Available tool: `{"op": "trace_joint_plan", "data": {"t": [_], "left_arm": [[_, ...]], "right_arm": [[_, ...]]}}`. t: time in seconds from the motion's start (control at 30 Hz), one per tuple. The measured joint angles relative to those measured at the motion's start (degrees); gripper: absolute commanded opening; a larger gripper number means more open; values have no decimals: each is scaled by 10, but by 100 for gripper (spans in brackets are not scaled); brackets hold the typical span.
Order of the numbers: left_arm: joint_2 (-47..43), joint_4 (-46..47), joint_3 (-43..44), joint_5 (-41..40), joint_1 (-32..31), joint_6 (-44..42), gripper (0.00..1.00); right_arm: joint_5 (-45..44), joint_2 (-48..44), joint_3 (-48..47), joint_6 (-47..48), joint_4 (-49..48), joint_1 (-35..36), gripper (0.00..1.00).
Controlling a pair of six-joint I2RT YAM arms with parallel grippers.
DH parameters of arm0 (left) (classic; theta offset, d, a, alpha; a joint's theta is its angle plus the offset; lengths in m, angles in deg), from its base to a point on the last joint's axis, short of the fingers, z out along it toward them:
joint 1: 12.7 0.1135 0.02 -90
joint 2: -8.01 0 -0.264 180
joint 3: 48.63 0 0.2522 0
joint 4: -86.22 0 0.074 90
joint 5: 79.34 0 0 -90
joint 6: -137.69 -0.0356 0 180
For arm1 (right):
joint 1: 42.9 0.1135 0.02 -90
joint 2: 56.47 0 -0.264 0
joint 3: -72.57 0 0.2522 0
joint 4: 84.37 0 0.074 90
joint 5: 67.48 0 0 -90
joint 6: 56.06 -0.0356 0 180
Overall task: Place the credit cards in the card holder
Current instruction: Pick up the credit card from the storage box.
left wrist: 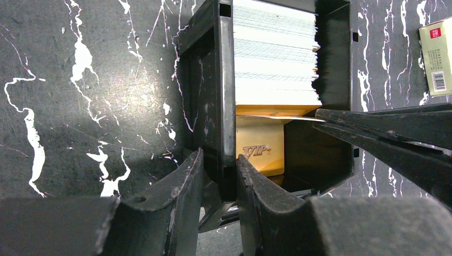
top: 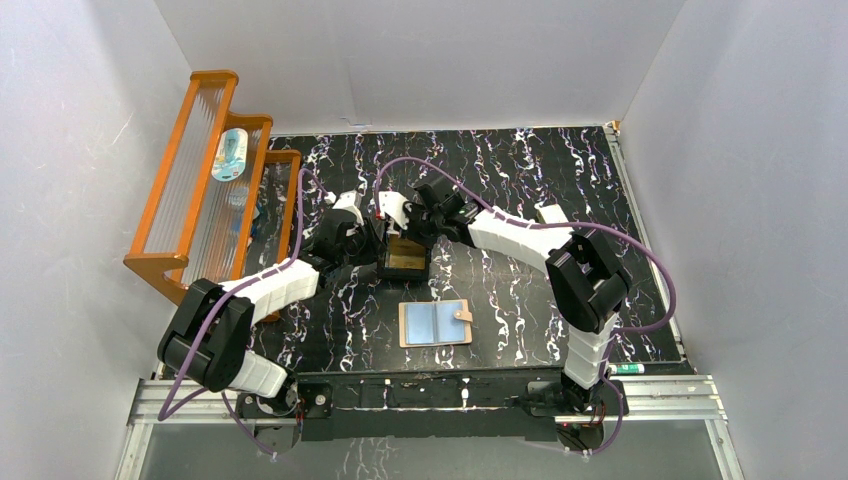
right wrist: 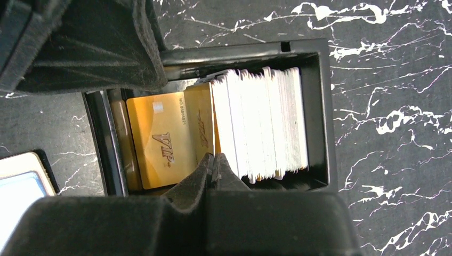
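A black open tray (top: 388,268) holds a stack of whitish credit cards (right wrist: 261,122) on edge and gold "VIP" cards (right wrist: 160,138). My left gripper (left wrist: 219,156) straddles the tray's left wall (left wrist: 226,80); it sits at the tray's left side in the top view (top: 368,243). My right gripper (right wrist: 213,156) is shut on the edge of a gold card (right wrist: 200,120) that stands beside the white stack; in the top view it hangs over the tray's far end (top: 418,228). The tan card holder (top: 435,323) lies open on the table nearer the arm bases, apart from both grippers.
An orange wooden rack (top: 200,180) with clear ribbed panels and a small bottle (top: 229,153) stands at the left. A white box with a red mark (left wrist: 437,56) lies to the right of the tray. White walls enclose the black marbled table (top: 520,290).
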Motion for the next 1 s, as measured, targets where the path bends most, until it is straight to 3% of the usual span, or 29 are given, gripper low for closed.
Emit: {"op": "trace_joint_plan", "data": {"t": [0.3,0.43,0.7,1.0], "left_arm": [[2,-43,43,-14,0,23,36],[1,-66,68,-25,0,39,39],[-30,-148,99,-31,0,57,41],[-69,-224,113,-9,1,48,34]], "right_arm": [[-28,-39,-11,-89,-7,-7,0],[-54,-103,21,-159,-40,-11,0],[-122,-271,115,-383,-84,-12,0],[-86,-359,252,-612,-53,-7,0]]}}
